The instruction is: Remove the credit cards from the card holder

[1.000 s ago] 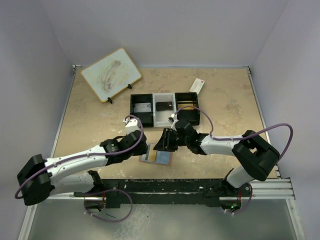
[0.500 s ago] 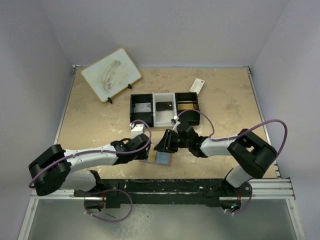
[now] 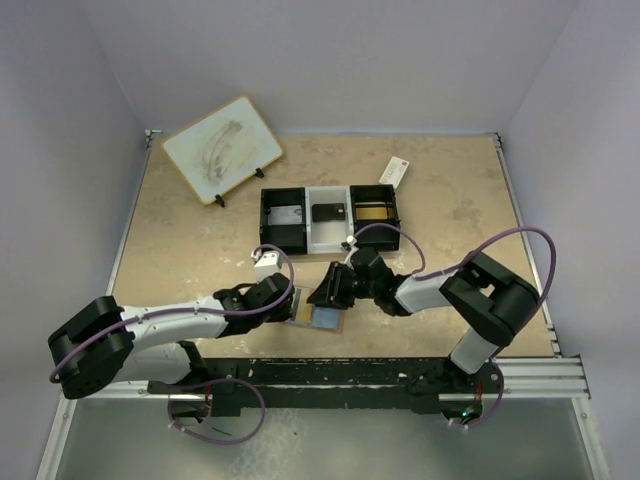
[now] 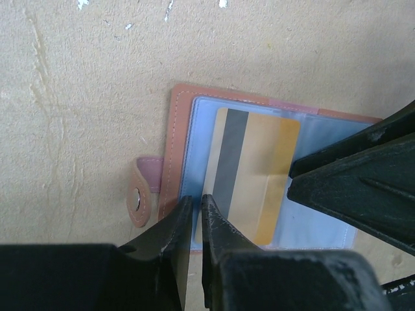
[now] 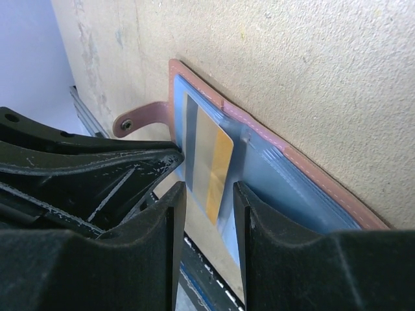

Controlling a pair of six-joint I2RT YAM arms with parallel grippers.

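Beige tabletop (image 3: 180,230) | salmon-tan leather card holder (image 3: 322,318) lies open, lower centre | gold grey-striped plastic credit card (image 4: 259,175) in clear pocket (image 4: 318,227) — likely thin, stiff, slick: pinch its edge | left claw (image 4: 194,207) nearly clenched, right claw (image 5: 207,191) released

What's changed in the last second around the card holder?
The left gripper moved down towards the table, to the card holder's strap edge, and its jaws closed almost together there; whether they pinch anything is unclear. The right gripper stayed open over the holder. The gold card and the tray have not moved.
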